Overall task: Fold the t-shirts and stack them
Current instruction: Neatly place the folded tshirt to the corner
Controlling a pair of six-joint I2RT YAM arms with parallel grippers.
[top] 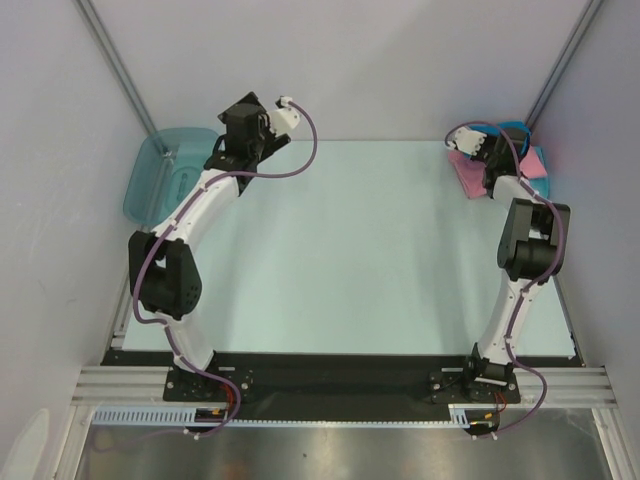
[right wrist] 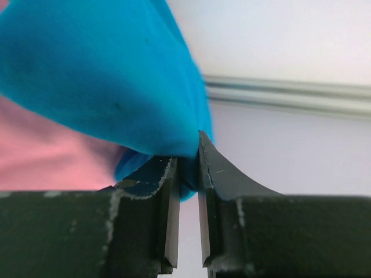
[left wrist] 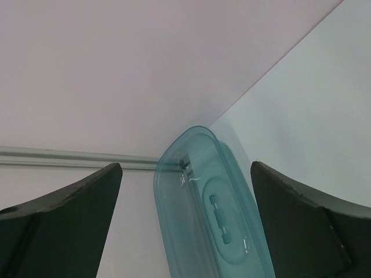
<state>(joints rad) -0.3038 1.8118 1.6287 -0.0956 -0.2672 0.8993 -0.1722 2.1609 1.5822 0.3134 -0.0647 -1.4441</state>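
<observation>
Pink t-shirt (top: 468, 172), blue t-shirt (right wrist: 104, 75) piled at far-right desk (top: 350, 250) corner; right end effector (right wrist: 186, 156) pinches blue cloth. Left end effector (left wrist: 185, 168) gapes empty by bin (left wrist: 214, 220). Looks near done.

Bin (top: 165, 172) at far-L corner of table (top: 350, 260); t-shirts (top: 468, 173) piled far-R corner.

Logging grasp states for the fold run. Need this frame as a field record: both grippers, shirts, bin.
left gripper: open, empty, pointed at the bin
right gripper: shut on an edge of the bright blue cloth t-shirt
pink cloth t-shirt: under the blue one, not gripped
shirt location: far right corner of the table
translucent teal plastic bin: far left edge, untouched
</observation>
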